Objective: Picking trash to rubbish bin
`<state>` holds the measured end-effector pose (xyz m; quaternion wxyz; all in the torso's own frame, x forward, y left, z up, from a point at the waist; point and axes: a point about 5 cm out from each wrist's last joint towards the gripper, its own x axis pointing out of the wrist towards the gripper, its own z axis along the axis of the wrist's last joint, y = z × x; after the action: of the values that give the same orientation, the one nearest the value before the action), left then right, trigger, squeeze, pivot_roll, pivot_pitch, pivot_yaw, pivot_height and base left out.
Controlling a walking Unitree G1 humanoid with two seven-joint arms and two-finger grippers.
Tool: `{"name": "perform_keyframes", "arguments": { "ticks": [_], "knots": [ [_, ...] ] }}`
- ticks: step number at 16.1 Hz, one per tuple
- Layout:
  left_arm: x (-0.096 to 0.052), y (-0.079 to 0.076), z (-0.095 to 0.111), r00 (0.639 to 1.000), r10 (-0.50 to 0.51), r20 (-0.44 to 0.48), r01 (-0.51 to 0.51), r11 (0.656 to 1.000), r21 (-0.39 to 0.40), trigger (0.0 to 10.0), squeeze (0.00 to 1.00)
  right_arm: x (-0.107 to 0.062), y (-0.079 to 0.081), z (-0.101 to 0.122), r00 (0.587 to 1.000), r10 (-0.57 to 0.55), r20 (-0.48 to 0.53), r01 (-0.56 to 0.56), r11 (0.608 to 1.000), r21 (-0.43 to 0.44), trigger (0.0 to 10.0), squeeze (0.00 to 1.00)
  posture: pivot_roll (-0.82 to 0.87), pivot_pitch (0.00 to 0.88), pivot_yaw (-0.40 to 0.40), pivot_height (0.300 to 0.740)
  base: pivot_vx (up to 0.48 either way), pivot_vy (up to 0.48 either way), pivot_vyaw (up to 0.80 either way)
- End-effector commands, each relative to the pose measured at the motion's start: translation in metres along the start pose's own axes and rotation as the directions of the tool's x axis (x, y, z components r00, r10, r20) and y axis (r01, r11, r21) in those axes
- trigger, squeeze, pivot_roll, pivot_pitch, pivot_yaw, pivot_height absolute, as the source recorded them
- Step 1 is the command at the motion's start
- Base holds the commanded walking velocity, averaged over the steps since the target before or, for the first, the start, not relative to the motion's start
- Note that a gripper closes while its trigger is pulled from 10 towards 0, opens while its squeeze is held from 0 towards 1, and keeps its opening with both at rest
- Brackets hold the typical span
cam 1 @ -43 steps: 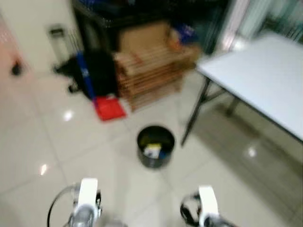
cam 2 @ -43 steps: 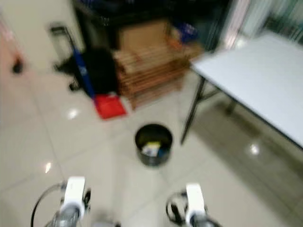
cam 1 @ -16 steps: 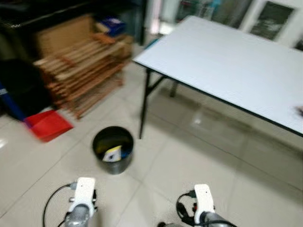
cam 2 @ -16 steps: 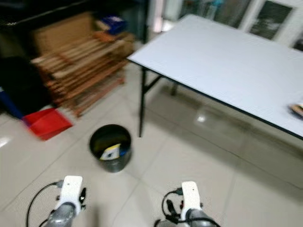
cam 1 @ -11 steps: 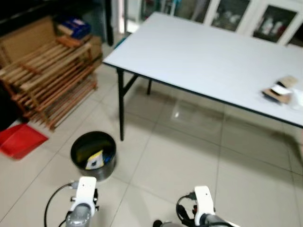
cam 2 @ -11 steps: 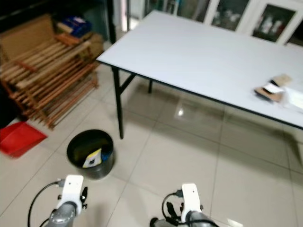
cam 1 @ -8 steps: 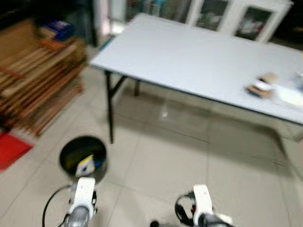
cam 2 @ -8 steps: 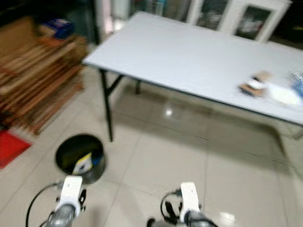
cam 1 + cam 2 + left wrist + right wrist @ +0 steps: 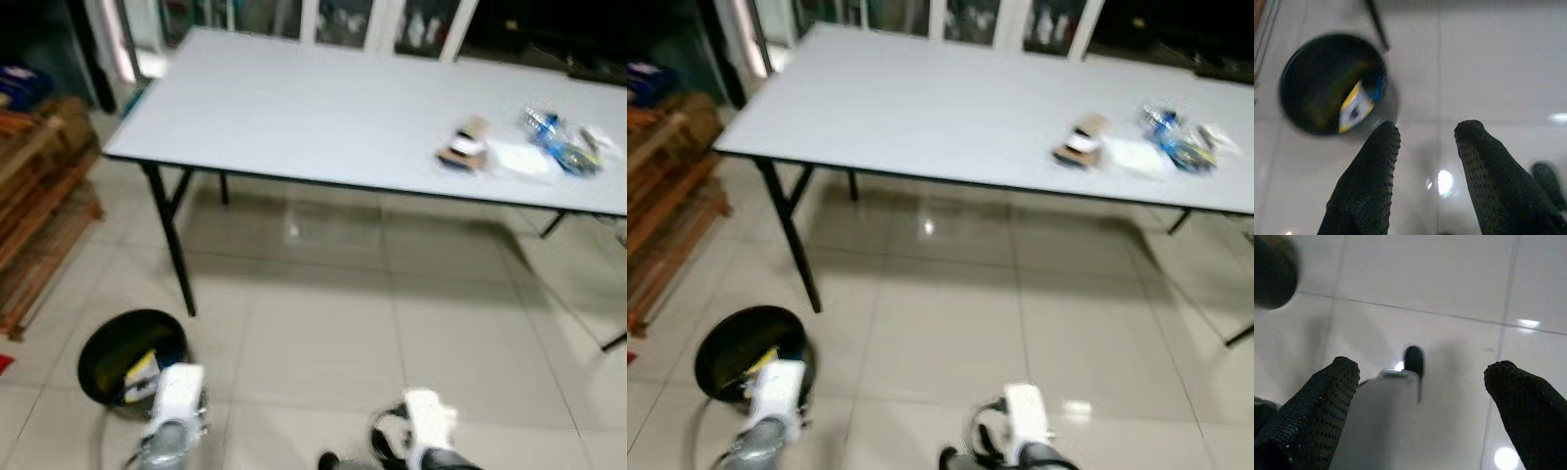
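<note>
Down at the near edge, both arms hang low over pale glossy floor tiles [image 9: 323, 362]. The left gripper [image 9: 1425, 134] has its two black fingers apart and empty above the tiles; the right gripper [image 9: 1420, 374] is spread wider still, also empty, over a grout line. Just ahead of the left arm sits the black round bin [image 9: 132, 354], with a yellow-and-white scrap [image 9: 1354, 108] lying inside: the wrist camera looks straight down into it, and the head views see well into it too. One black table leg [image 9: 171, 240] stands beside the bin. Beyond, a long white table [image 9: 294, 108] spans the room, and the trash [image 9: 1080, 143] lies toward its right end: a brownish carton, then pale paper and blue-tinted wrappers [image 9: 1176, 137], blurred. A wooden rack [image 9: 34, 215] leans at far left. Glass-fronted doors [image 9: 970, 20] line the back wall.
</note>
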<state>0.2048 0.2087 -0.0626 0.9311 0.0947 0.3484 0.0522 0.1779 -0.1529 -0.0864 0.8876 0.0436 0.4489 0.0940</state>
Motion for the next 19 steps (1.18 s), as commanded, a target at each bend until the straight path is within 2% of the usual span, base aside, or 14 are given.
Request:
{"name": "perform_keyframes", "arguments": {
  "ticks": [1,8,14,16,19],
  "knots": [
    [-0.004,0.006,-0.012,0.999,0.004,-0.039,-0.004,1.000,0.007,10.0,0.00,0.001,0.005,-0.001,1.000,0.013,-0.004,-0.013,1.000,0.004,10.0,0.00,-0.01,0.041,-0.066,0.740,0.000,0.000,-0.76],
    [-0.003,0.006,-0.011,0.999,-0.006,-0.039,0.007,1.000,0.012,10.0,0.00,0.001,0.006,-0.001,1.000,0.014,-0.005,-0.014,1.000,0.002,10.0,0.00,0.00,0.027,-0.065,0.740,0.000,0.000,-0.76],
    [-0.002,0.008,-0.008,0.999,-0.001,-0.033,0.001,1.000,0.005,10.0,0.00,0.003,0.005,0.013,0.998,0.002,0.064,-0.002,1.000,0.000,10.0,0.00,0.00,0.056,-0.064,0.740,0.000,0.000,0.00],
    [-0.002,0.008,-0.007,0.999,0.001,-0.032,-0.001,1.000,0.001,10.0,0.00,0.003,0.004,0.014,0.998,-0.011,0.063,0.014,0.999,-0.036,10.0,0.00,0.00,0.061,-0.066,0.740,0.000,0.000,0.58],
    [-0.001,0.009,-0.006,0.999,0.010,-0.031,-0.010,1.000,-0.011,10.0,0.00,0.003,0.004,0.014,0.998,-0.012,0.063,0.013,1.000,-0.028,10.0,0.00,0.00,0.065,-0.067,0.740,0.000,0.000,0.80]
  ]
}}
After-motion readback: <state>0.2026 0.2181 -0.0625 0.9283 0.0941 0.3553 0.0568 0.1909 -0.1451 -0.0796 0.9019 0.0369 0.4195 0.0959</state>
